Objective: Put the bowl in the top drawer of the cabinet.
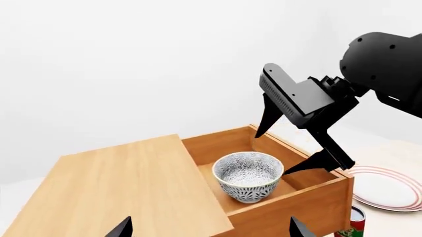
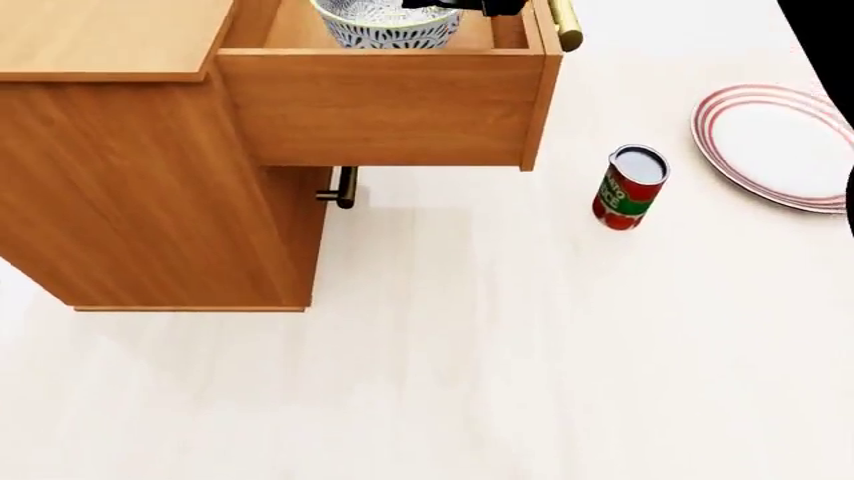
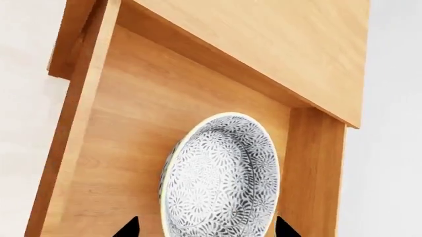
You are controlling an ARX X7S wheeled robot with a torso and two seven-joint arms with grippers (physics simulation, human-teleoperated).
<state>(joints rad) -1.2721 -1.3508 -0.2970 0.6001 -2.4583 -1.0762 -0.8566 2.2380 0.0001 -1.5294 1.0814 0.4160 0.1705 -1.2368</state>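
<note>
I stand over a pale wood-grain floor against blank white walls. One cabinet, one bowl, one plate, one can. The bowl sits upright inside the pulled-out top drawer, directly beneath my right gripper, whose fingers are spread apart and clear of it; my left gripper is open

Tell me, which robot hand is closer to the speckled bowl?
The right gripper. It hangs open just above the bowl, which sits in the top drawer. The left gripper is farther away, short of the cabinet.
</note>
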